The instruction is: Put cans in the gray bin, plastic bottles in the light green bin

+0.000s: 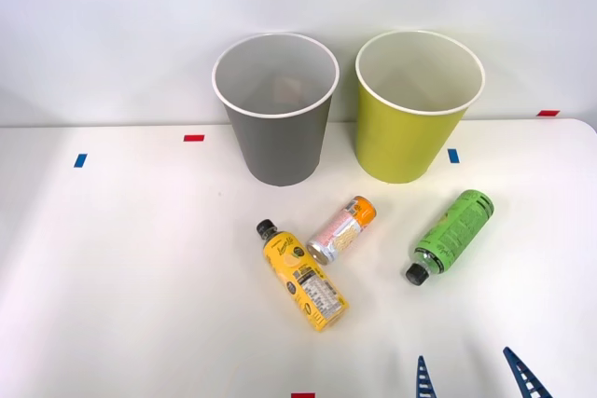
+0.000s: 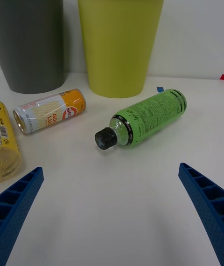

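The gray bin (image 1: pixel 276 137) and the light green bin (image 1: pixel 410 142) stand upright side by side at the back of the white table. In front of them lie a pale pink can with an orange end (image 1: pixel 342 229), a yellow plastic bottle (image 1: pixel 304 279) and a green plastic bottle (image 1: pixel 452 234), all on their sides. The green bottle (image 2: pixel 148 117) has its black cap turned towards me. My right gripper (image 1: pixel 474 377) is open at the near edge, just short of that bottle, with nothing between its fingers (image 2: pixel 203 197). The can (image 2: pixel 49 111) lies off to one side of it.
Small red tape marks (image 1: pixel 193 138) and blue tape marks (image 1: pixel 453 156) dot the table. A white wall rises right behind the bins. The table's right edge (image 1: pixel 590 137) curves away near the light green bin. Bare tabletop stretches to the left.
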`<action>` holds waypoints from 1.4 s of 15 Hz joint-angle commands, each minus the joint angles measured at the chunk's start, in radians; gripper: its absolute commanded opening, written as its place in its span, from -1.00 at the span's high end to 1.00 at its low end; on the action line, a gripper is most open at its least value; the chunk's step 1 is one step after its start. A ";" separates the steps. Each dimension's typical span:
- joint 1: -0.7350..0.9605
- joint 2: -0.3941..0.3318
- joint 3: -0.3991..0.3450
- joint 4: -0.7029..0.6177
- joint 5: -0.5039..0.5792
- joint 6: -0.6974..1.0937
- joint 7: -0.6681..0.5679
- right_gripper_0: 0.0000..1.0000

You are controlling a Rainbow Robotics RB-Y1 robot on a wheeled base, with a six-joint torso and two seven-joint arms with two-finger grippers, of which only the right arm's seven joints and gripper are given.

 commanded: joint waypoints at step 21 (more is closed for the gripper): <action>0.000 0.000 0.000 0.000 0.000 0.000 0.000 -1.00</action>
